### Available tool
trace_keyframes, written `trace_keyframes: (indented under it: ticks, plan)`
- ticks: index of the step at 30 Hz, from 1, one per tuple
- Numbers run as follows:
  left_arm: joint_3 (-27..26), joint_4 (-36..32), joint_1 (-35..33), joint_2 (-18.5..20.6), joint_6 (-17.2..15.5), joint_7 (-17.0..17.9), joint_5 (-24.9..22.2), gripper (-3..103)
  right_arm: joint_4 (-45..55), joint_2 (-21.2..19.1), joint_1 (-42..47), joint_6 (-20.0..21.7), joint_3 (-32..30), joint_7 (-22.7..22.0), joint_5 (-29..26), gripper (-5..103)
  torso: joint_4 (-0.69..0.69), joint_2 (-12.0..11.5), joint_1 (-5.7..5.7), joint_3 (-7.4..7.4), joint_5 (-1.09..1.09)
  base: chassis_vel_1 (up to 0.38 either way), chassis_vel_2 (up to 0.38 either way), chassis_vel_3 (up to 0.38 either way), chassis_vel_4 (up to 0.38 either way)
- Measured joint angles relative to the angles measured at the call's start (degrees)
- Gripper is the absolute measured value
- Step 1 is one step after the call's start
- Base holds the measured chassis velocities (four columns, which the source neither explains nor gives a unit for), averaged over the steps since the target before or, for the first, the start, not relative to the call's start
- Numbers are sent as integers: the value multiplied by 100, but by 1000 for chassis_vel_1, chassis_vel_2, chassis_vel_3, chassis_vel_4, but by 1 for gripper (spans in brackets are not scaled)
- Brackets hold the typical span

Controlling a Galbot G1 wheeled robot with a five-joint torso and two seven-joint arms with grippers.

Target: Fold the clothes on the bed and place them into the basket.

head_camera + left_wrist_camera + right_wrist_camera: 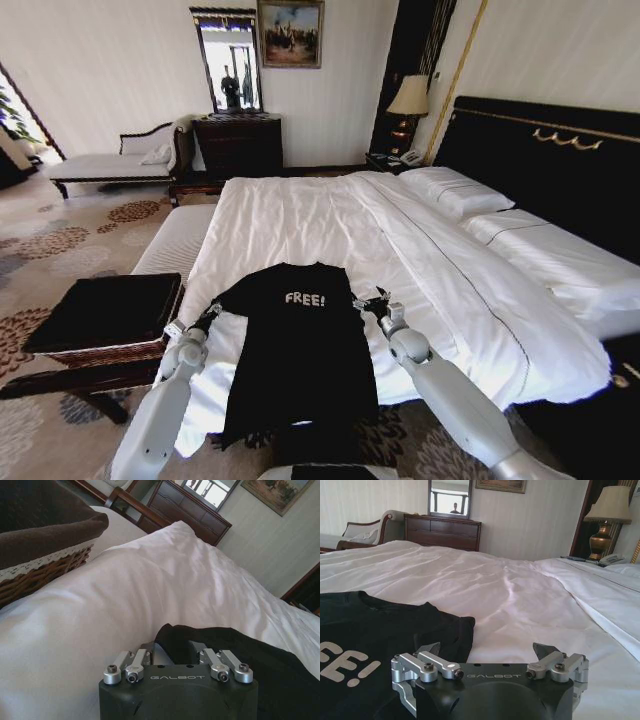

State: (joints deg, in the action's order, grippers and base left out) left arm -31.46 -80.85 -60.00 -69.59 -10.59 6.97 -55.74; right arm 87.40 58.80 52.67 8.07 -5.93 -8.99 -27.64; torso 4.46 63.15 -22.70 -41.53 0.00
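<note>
Where the white duvet spreads widest, the bed [330, 240] takes up most of the head view, its pillows [455, 190] lying against the black headboard [560, 150] with gold trim. Off its left side, on a dark wooden stand, sits the wicker basket [105, 350]; its black lining covers the inside and folds over the rim, and nothing else can be made out in it. A cream bench [175, 240] stands just beyond the basket along the same side of the bed. Farther back are a dark dresser [238, 145] under a mirror [228, 62], a white chaise longue [110, 160], and a lamp [408, 100] on the nightstand beside the headboard. The black T-shirt [300, 350] with white "FREE!" lettering lies flat and unfolded on the near side of the bed, its hem hanging over the edge. The left gripper [212, 312] is at the shirt's left sleeve; in the left wrist view its fingers [199, 652] are spread with the black sleeve fabric lying between them, and whether they touch it cannot be told. The right gripper [372, 303] sits just beside the right sleeve, and in the right wrist view its fingers [545, 650] stand wide apart, one over the sleeve edge and one over bare duvet, holding nothing. Nothing lies between the shirt and the basket except the left gripper and arm, open duvet and the bed's edge.
</note>
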Motion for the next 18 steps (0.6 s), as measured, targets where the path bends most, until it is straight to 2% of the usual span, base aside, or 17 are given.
trace_keyframes:
  ticks: [3, 7, 9, 10, 12, 18]
  plan:
    - [-2, 64, 29, -9, 24, -3, 6, 32, 12, -5, 4, 2, -8, -2, -3, 100, -1, 0, 0, 0, 0, 0, 0, 0, 0]
    - [20, 191, 87, -22, 56, -24, 68, 10, 40, -3, 39, 5, -28, -10, -4, 100, 0, 0, 0, 0, 0, 0, 0, 0, 0]
    - [22, 195, 92, -30, 63, -24, 78, 10, 46, -1, 45, 5, -34, -12, -4, 100, 0, 0, 0, 0, 0, 0, 0, 0, 0]
    - [23, 195, 96, -36, 70, -24, 85, 4, 53, 2, 50, 6, -36, -14, -4, 100, 0, 0, 0, 0, 0, 0, 0, 0, 0]
    - [27, 156, 99, -40, 76, -8, 94, 1, 60, 9, 59, 6, -41, -18, -3, 100, 0, 0, 0, 0, 0, 0, 0, 0, 0]
    - [34, 78, 132, 15, 79, 18, 114, 0, 61, 36, 60, 6, -52, -20, 1, 100, 0, 0, 0, 0, 0, 0, 0, 0, 0]
